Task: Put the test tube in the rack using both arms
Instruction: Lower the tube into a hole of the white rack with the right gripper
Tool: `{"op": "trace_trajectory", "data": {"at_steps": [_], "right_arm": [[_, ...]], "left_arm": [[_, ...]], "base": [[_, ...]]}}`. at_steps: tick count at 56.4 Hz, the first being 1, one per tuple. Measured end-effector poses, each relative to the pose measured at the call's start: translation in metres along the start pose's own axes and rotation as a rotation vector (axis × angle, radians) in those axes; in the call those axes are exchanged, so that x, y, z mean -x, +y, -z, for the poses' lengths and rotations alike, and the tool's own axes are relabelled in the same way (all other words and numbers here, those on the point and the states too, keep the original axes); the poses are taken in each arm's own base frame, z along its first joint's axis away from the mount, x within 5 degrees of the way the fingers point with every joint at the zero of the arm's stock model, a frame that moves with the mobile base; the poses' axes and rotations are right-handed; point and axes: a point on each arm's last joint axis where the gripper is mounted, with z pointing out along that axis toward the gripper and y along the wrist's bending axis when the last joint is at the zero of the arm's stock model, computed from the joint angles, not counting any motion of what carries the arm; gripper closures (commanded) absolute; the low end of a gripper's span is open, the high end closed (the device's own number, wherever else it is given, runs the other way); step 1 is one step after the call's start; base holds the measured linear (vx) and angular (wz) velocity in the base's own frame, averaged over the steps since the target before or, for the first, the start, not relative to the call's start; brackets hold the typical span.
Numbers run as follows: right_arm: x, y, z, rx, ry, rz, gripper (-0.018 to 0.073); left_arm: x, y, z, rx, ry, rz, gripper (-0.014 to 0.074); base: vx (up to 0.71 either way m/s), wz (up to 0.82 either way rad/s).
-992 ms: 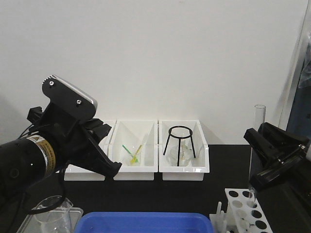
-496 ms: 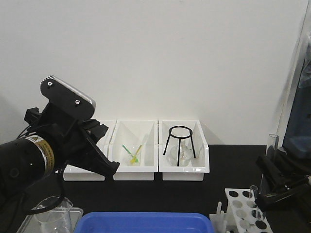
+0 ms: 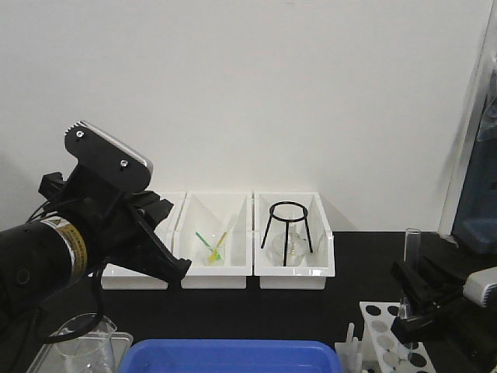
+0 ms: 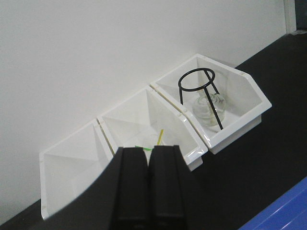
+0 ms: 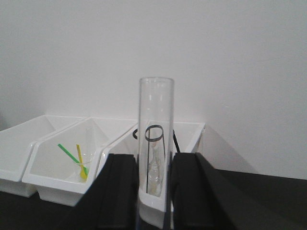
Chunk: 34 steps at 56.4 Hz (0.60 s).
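Note:
A clear glass test tube [image 3: 411,245] stands upright between the fingers of my right gripper [image 3: 404,299], which is shut on it. The tube's lower end is down at a hole of the white test tube rack [image 3: 382,332] at the front right; I cannot tell whether it sits inside the hole. In the right wrist view the tube [image 5: 156,120] rises between the two black fingers of that gripper [image 5: 154,160]. My left gripper [image 3: 172,266] is shut and empty, held above the table at the left; the left wrist view shows its fingers [image 4: 149,152] pressed together.
Three white bins [image 3: 216,272] line the back wall; the right one holds a black tripod stand [image 3: 286,229] over a glass flask, the middle one holds green and yellow sticks [image 3: 212,245]. A blue tray [image 3: 229,356] lies at the front, with a glass beaker [image 3: 81,342] at front left.
My right gripper has come down and moved slightly left with the test tube, bringing its lower end to the rack. The left arm has barely moved.

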Motion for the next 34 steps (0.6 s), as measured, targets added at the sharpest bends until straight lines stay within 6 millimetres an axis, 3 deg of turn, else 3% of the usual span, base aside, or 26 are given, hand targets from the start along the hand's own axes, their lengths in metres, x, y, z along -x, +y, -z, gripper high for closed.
{"op": "trace_trajectory", "data": {"at_steps": [18,34], "right_arm": [[-0.013,0.001,-0.007,0.052,0.049,-0.033,0.0567],[-0.04,0.001,-0.01,0.085,0.144,-0.054,0.0567]], "left_arm": [[0.0,0.0,0.0,0.0,0.0,0.0,0.0603],[0.0,0.0,0.0,0.0,0.0,0.0,0.0603]], "base": [[0.0,0.0],[0.0,0.0]]}}
